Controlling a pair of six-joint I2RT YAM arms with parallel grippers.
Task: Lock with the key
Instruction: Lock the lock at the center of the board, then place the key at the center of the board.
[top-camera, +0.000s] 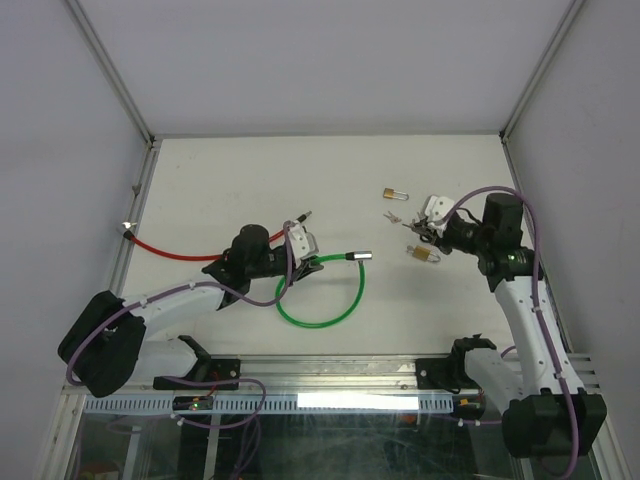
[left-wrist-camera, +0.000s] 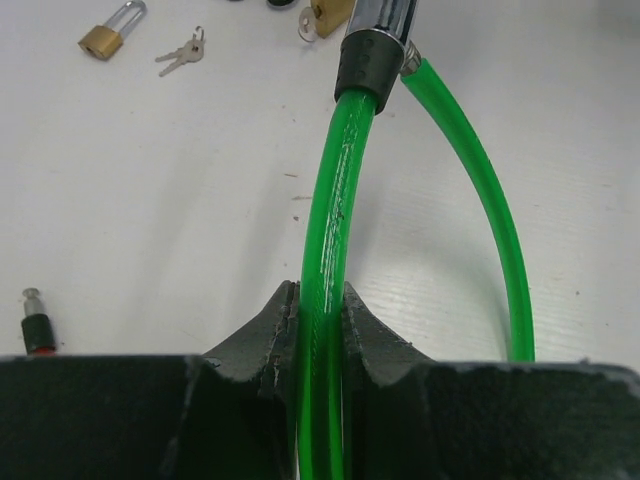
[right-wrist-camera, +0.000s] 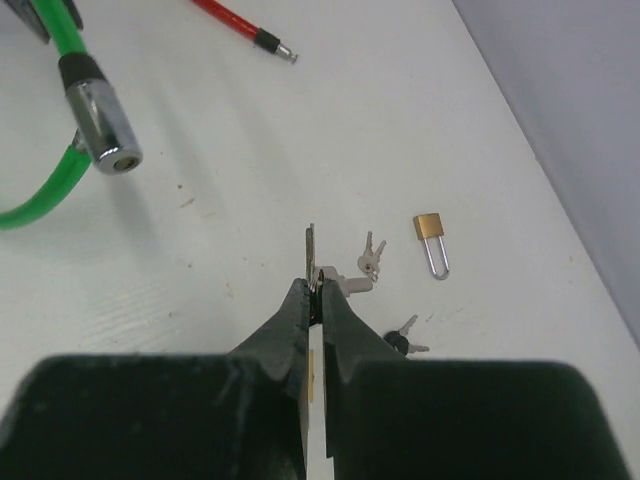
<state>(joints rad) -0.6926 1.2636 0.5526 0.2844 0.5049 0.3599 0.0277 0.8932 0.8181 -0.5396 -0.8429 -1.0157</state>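
The green cable (left-wrist-camera: 335, 200) is glossy, scuffed plastic; its lock barrel (right-wrist-camera: 100, 125) polished chrome metal. The key (right-wrist-camera: 310, 250) is bare metal, the padlock (right-wrist-camera: 431, 227) brassy, the table (left-wrist-camera: 150, 220) matt white; the left pincer (left-wrist-camera: 320, 295) perhaps rough black plastic.

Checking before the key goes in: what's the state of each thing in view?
left tool, shut on green cable
right tool, shut on key, blade sticking out front
green cable, looped; locked or not, cannot tell
head, keyhole empty
red cable, lying flat, pin end free
far padlock, shackle shut
near padlock, shackle unclear
spare keys, lying loose
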